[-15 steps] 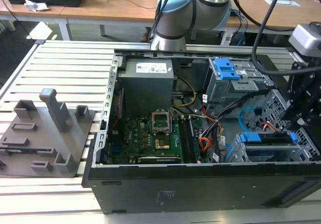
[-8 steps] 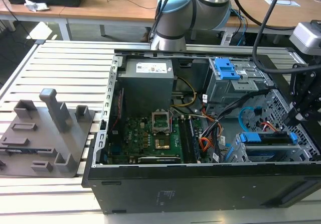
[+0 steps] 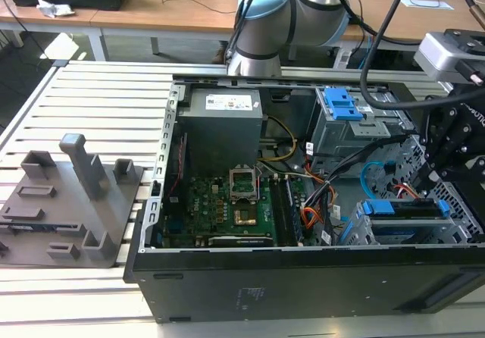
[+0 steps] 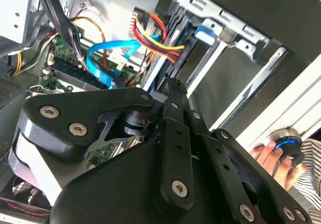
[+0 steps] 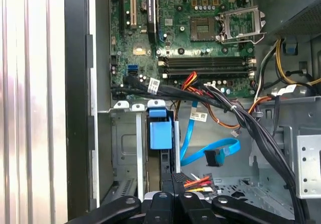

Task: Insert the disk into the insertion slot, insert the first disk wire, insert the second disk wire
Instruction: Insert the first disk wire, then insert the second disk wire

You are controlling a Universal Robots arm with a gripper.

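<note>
The pincer (image 4: 174, 89) is seen pressed together, seemingly on the wire (image 4: 155, 38), beside the disk (image 3: 405, 208) seated in the slot (image 3: 362, 236) at the case's (image 3: 303, 277) corner, where the wire could be jammed or kinked if pushed askew.

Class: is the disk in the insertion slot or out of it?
In. In the first wrist view the blue carrier end of the disk sits between the grey metal walls of the insertion slot.

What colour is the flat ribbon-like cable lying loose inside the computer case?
Light blue; the flat cable shows best in the first wrist view.
</note>
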